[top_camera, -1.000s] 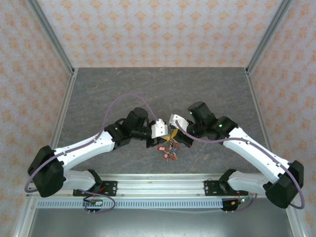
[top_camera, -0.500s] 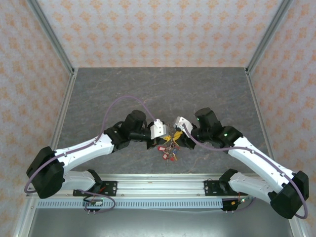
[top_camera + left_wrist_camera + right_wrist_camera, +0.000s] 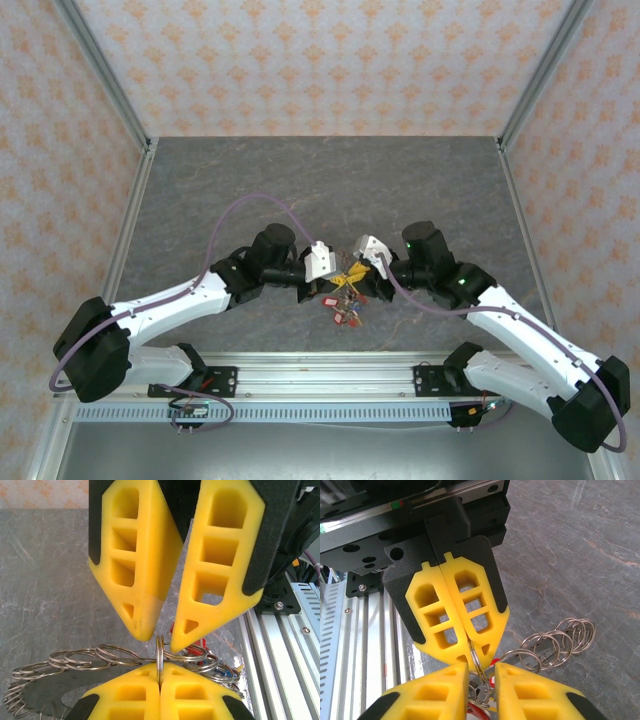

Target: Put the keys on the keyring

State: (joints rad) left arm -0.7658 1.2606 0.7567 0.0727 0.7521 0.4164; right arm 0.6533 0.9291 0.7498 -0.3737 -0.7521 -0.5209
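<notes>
My left gripper [image 3: 160, 669] is shut on an upright metal split ring [image 3: 160, 652] that belongs to the keyring bundle [image 3: 345, 305]. The right gripper [image 3: 481, 669] is open, one finger on each side of that same ring [image 3: 479, 656], and meets the left gripper [image 3: 469, 650] tip to tip. In the left wrist view the right gripper [image 3: 162, 639] comes down from above. Linked rings [image 3: 75, 659] trail off the held ring. Red tags [image 3: 326, 300] and a blue tag [image 3: 226, 672] hang below among small keys. I cannot pick out a dark-tagged key.
The grey stone-patterned table [image 3: 320, 190] stretches away behind the grippers. An aluminium rail [image 3: 320, 378] with the arm bases runs along the near edge, close under the bundle. Patterned walls enclose the sides and back.
The right gripper has turned and opened, with its fingers around the ring held by the left gripper. The left arm has barely moved.
</notes>
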